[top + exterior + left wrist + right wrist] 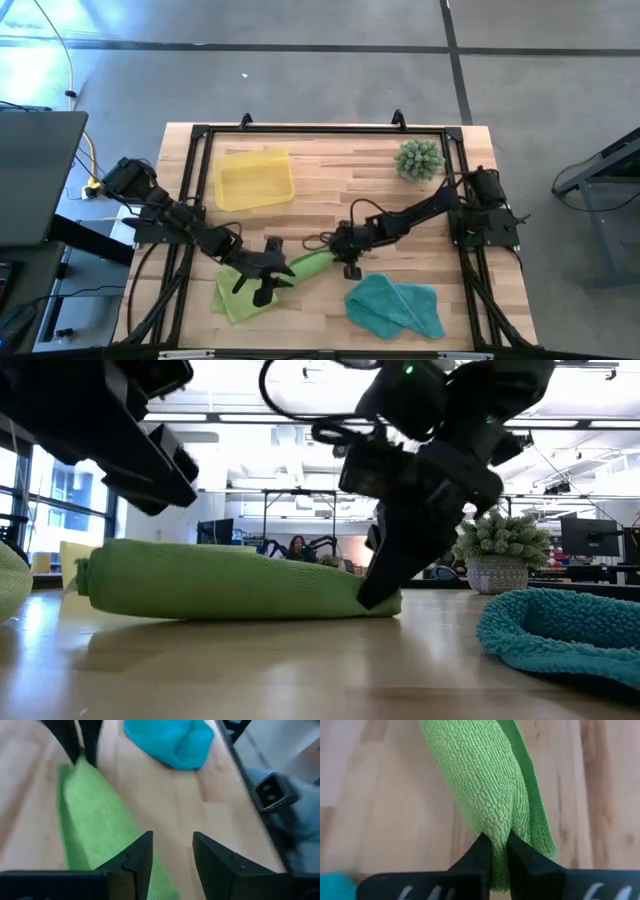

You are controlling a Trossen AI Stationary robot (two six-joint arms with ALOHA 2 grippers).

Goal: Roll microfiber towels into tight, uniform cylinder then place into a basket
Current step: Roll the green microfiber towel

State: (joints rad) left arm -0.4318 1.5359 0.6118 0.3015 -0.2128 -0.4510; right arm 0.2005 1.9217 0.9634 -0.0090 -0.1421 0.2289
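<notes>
rolled lime green microfiber towel (485,795) lies near the table's (330,165) front edge. right gripper (499,851) fingers are clamped on one end. left gripper (172,857) fingers stand apart over the other end.

Wooden table (330,170): yellow basket (255,179), spiky plant (419,159), rolled green towel (312,265), flat green towel (232,297), teal towel (395,306).

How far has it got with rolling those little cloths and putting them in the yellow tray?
One lime green towel is already rolled into a cylinder, and the right gripper is pinched on its end. The left gripper stands open above a second green towel, which lies flat. The teal towel sits crumpled, unrolled. The yellow basket holds nothing yet, so most remains.
</notes>
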